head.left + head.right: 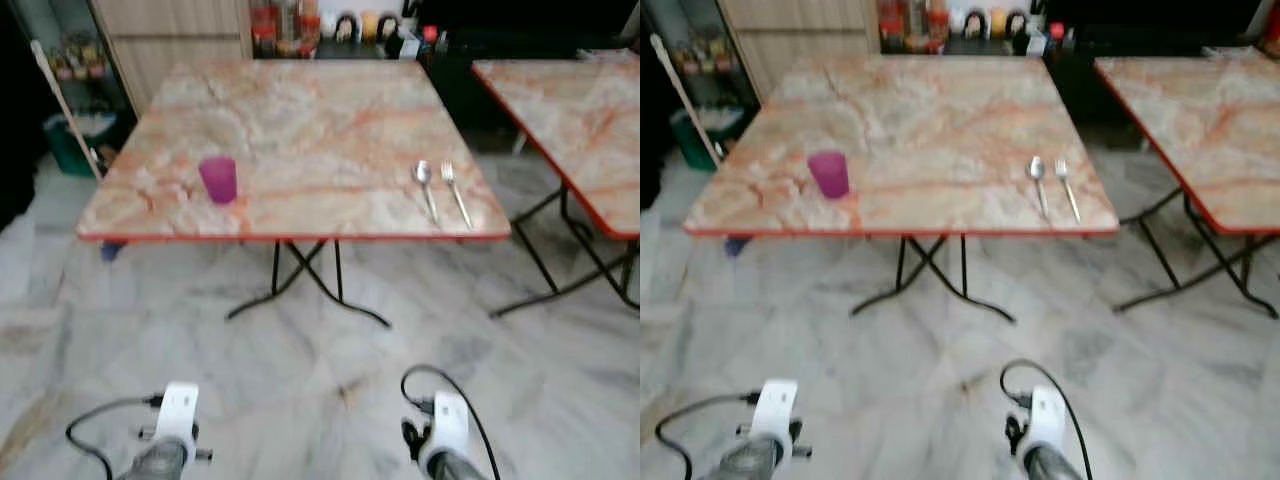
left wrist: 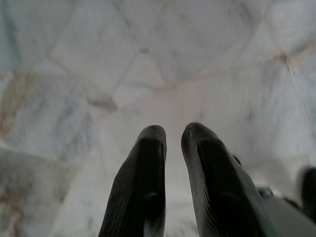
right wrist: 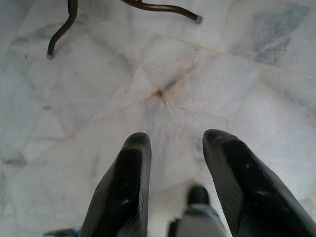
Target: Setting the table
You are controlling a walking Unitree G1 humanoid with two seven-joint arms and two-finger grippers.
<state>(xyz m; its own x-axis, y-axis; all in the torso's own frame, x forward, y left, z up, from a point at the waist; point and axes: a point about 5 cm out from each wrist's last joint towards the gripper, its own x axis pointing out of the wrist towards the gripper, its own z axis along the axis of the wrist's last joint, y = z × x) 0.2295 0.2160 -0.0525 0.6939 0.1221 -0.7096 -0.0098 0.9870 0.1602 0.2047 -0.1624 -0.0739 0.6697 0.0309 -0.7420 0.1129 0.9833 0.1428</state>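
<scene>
While both arms hang low at the frame's bottom, the cup [image 1: 218, 180], spoon [image 1: 425, 185] and fork [image 1: 455, 190] sit on the table [image 1: 300, 110] (mid-frame), well beyond the left gripper [image 2: 173, 136], fingers nearly together, and the right gripper [image 3: 177, 143], fingers apart.

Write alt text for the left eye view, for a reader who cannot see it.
A marble-patterned folding table stands ahead on a pale tiled floor, with a purple cup near its front left and a spoon beside a fork near its front right. A second table stands to the right; both arms hang low in the foreground.
</scene>
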